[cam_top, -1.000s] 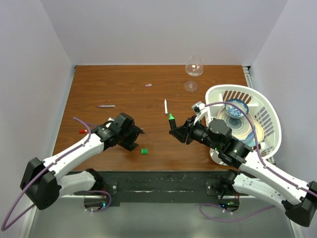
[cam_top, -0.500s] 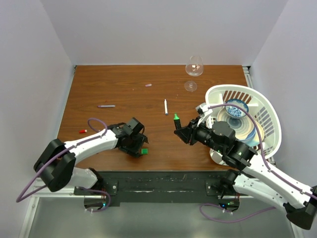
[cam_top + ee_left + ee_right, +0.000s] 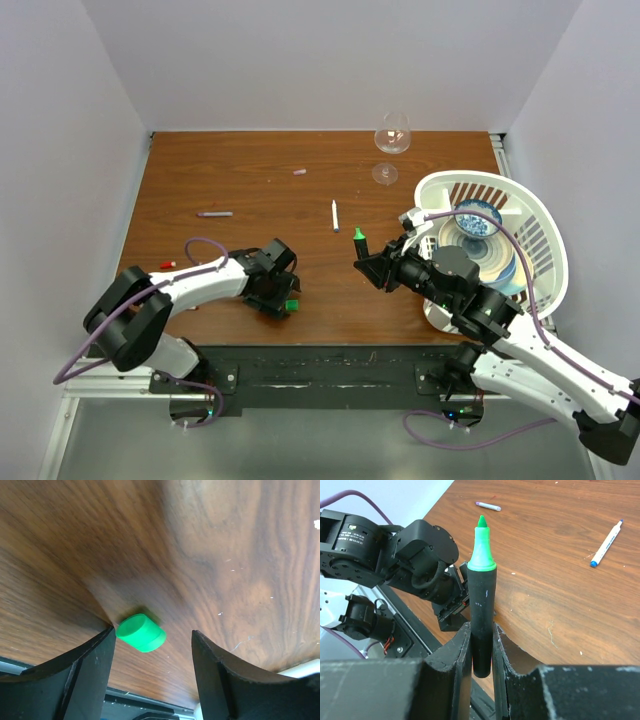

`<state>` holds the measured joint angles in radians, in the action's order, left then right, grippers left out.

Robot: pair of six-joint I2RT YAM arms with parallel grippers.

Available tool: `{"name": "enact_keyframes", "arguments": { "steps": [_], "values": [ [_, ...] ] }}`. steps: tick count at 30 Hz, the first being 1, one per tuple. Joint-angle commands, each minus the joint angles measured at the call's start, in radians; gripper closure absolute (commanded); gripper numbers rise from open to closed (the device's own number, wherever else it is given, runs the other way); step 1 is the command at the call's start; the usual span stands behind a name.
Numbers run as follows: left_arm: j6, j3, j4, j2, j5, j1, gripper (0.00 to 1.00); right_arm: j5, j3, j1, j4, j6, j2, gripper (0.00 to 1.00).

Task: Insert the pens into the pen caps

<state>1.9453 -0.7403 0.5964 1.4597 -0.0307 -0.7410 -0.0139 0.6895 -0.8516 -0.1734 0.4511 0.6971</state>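
Observation:
A small green pen cap (image 3: 141, 633) lies on its side on the wooden table near the front edge (image 3: 292, 305). My left gripper (image 3: 152, 655) is low over it and open, with the cap between the fingers, close to the left one. My right gripper (image 3: 481, 630) is shut on a thick black marker (image 3: 483, 615), held above the table with its green tip (image 3: 358, 236) up. A white pen (image 3: 334, 215) lies mid-table and a thin grey pen (image 3: 214, 213) to the left. A red cap (image 3: 167, 264) and a pale pink cap (image 3: 299, 172) lie apart from them.
A wine glass (image 3: 391, 140) stands at the back right. A white basket (image 3: 540, 230) holding dishes fills the right side, just behind my right arm. The table's front edge runs right below the green cap.
My left gripper moved right and toward the front edge, coming down around the green cap. My right gripper shifted slightly right with the marker still in it.

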Motion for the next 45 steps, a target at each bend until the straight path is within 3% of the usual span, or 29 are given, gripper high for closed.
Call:
{"name": "enact_keyframes", "arguments": {
  "steps": [1,18,23,30,45],
  "values": [
    [0.024,-0.034,0.017,0.01,-0.04,-0.003,0.33,-0.029,0.039,-0.003,0.003,-0.017,-0.021,1.0],
    [0.012,-0.125,0.103,0.025,-0.161,-0.003,0.37,-0.027,0.042,-0.003,-0.006,-0.025,-0.028,1.0],
    [-0.013,-0.163,0.201,0.042,-0.092,-0.011,0.38,-0.041,0.045,-0.004,-0.02,-0.034,-0.03,1.0],
    [-0.045,-0.261,0.359,0.096,-0.121,-0.032,0.39,-0.052,0.042,-0.001,-0.021,-0.035,-0.034,1.0],
    [-0.092,-0.258,0.272,0.203,-0.106,-0.035,0.39,-0.051,0.035,-0.003,-0.024,-0.031,-0.051,1.0]
  ]
}}
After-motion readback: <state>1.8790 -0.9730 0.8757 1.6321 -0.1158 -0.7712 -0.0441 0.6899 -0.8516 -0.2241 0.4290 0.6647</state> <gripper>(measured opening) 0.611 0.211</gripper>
